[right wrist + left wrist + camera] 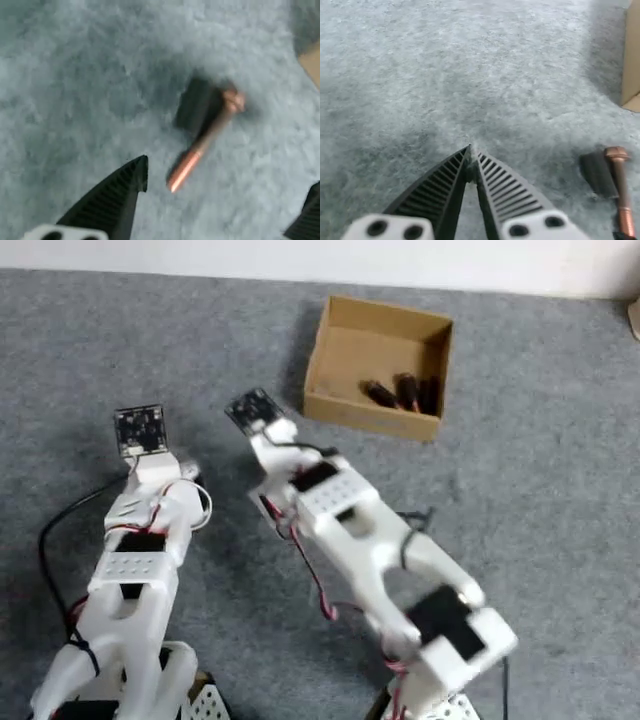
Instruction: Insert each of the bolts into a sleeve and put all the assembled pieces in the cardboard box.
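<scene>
Holds right gripper (227, 175) wide apart above bolt (200, 147) beside sleeve (194, 106); holds left gripper (471, 159) pinched together, empty, over carpet (445, 75).

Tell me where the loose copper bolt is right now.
The copper bolt lies on the grey mat beside a black sleeve, just ahead of the open right claw; the left wrist view shows it near the cardboard box.
</scene>
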